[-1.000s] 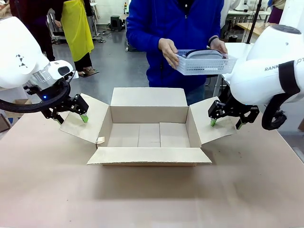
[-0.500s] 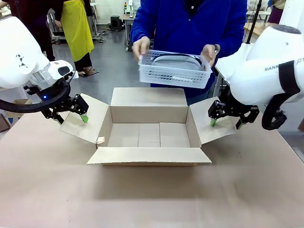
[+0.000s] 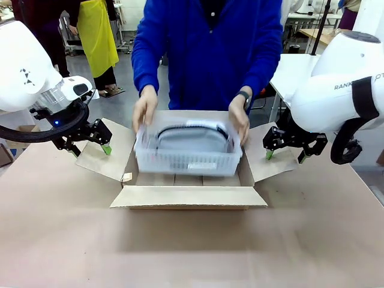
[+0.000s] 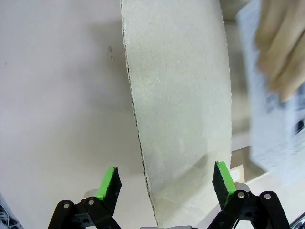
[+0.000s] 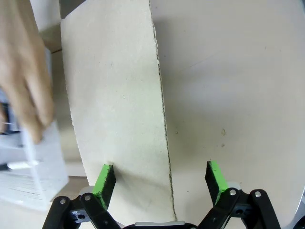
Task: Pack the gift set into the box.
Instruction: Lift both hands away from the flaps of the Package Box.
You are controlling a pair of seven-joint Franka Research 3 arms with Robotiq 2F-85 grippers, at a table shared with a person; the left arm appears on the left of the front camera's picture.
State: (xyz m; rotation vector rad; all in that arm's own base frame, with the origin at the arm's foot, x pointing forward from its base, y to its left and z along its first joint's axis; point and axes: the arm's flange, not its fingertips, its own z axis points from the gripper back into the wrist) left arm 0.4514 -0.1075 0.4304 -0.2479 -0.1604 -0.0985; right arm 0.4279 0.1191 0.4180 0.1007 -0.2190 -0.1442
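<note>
— Two pincers at the box [image 3: 189, 197]; how do we call them?
— Both spread wide, clamped on nothing. The left pincer [image 3: 90, 150] straddles the outer edge of the left flap [image 3: 114, 159]. In its wrist view one green pad is over cardboard, the other over the table [image 3: 192, 252].
— And the right pincer [image 3: 285, 156]?
— The same, mirrored, on the right flap [image 3: 261, 168]. We cannot tell whether any pad actually touches the cardboard.
— Where do we put the tray [image 3: 189, 161]?
— Between the two pincers, inward of each one's inner finger, in the mouth of the box. Much of it stands above the walls, and we cannot tell how deep it sits or whether it rests on the floor.
— Who holds it?
— A person across the table. One hand [image 3: 144, 111] is on the end nearer the left pincer, the other hand [image 3: 240, 117] on the end nearer the right pincer. Neither pincer touches the tray.
— The pouch [image 3: 189, 139]?
— Lying flat inside the tray, grey with a black band round it.
— Do the wrist views add anything?
— Ahead of each pincer's fingers, past the flap on the inner side, we see a blurred hand on the white perforated wall.
</note>
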